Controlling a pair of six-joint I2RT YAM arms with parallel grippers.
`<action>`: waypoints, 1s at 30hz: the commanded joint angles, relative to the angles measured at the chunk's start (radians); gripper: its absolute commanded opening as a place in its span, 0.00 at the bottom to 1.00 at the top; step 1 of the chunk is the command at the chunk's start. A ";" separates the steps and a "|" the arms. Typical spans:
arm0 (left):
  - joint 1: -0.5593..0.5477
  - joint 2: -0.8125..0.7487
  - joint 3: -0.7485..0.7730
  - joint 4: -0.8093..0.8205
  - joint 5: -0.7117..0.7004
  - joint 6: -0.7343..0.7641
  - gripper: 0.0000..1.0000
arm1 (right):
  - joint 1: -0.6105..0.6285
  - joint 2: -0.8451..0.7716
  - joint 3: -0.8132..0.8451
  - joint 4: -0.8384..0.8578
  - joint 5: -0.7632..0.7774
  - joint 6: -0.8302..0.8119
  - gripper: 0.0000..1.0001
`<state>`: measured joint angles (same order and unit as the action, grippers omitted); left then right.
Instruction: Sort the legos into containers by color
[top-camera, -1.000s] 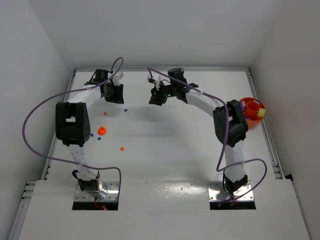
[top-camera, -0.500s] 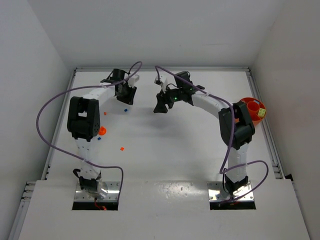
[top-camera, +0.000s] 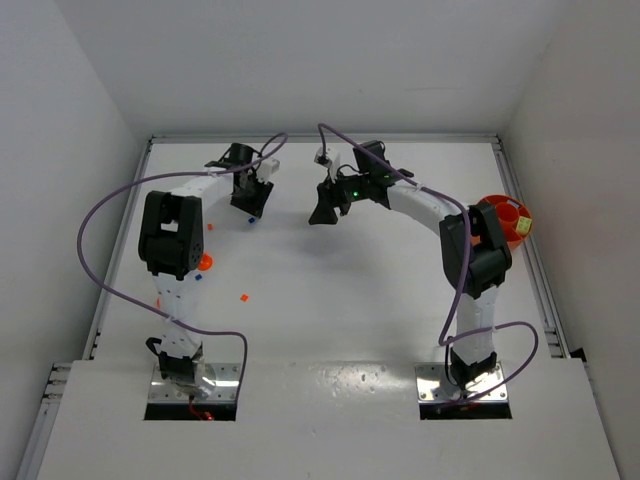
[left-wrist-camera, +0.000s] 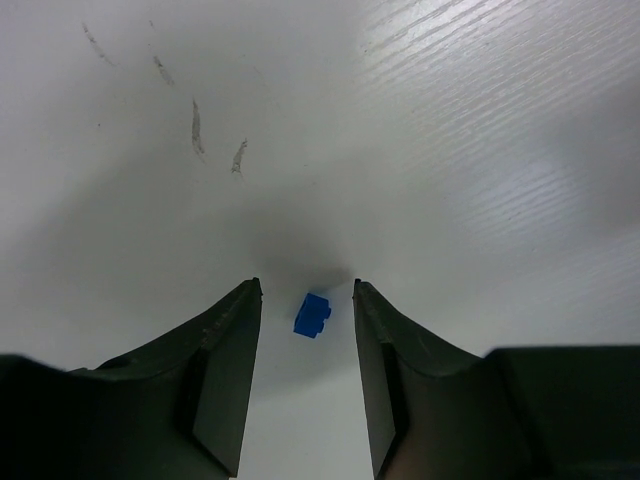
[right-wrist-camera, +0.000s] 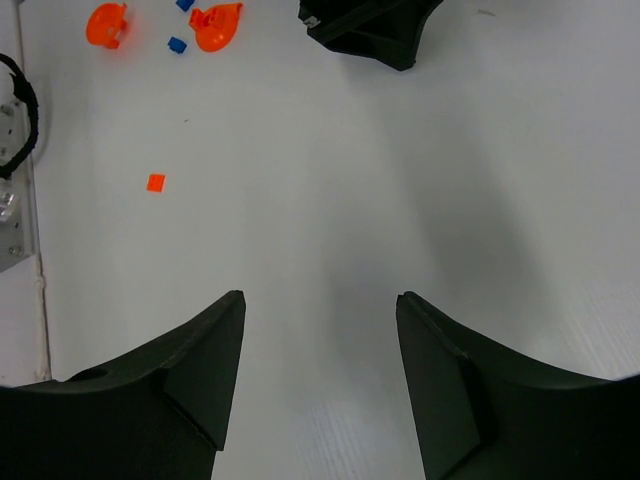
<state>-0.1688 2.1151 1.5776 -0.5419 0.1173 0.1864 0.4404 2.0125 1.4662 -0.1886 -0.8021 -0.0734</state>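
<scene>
In the left wrist view a tiny blue lego (left-wrist-camera: 312, 314) lies on the white table, right between the tips of my open left gripper (left-wrist-camera: 305, 287), apart from both fingers. From above, this left gripper (top-camera: 251, 198) is at the far left-centre, just above the blue speck (top-camera: 250, 219). My right gripper (top-camera: 321, 213) is open and empty near the far centre, over bare table in its wrist view (right-wrist-camera: 320, 296). An orange-red lego (top-camera: 244, 297) and a blue lego (top-camera: 198, 279) lie by the left arm. A small orange cup (top-camera: 204, 262) stands beside it.
An orange bowl (top-camera: 508, 243) at the right edge holds an orange cup (top-camera: 507, 213) and a lime one, partly hidden by the right arm. The right wrist view shows two orange cup-like pieces (right-wrist-camera: 107, 22) (right-wrist-camera: 218, 25), blue specks (right-wrist-camera: 178, 43) and an orange-red lego (right-wrist-camera: 155, 182).
My left gripper has swung right and come down over the blue lego. My right gripper has shifted slightly right and nearer. No lego has moved.
</scene>
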 joint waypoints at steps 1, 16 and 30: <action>0.003 0.008 0.024 -0.020 -0.025 0.041 0.48 | -0.005 -0.041 -0.003 0.038 -0.052 0.018 0.62; 0.012 -0.001 -0.019 -0.029 -0.016 0.050 0.45 | -0.005 -0.041 -0.012 0.038 -0.052 0.018 0.62; 0.031 0.017 -0.050 -0.038 0.002 0.050 0.37 | -0.005 -0.041 -0.012 0.038 -0.062 0.018 0.64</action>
<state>-0.1543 2.1208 1.5543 -0.5713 0.1078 0.2279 0.4404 2.0125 1.4540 -0.1883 -0.8238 -0.0555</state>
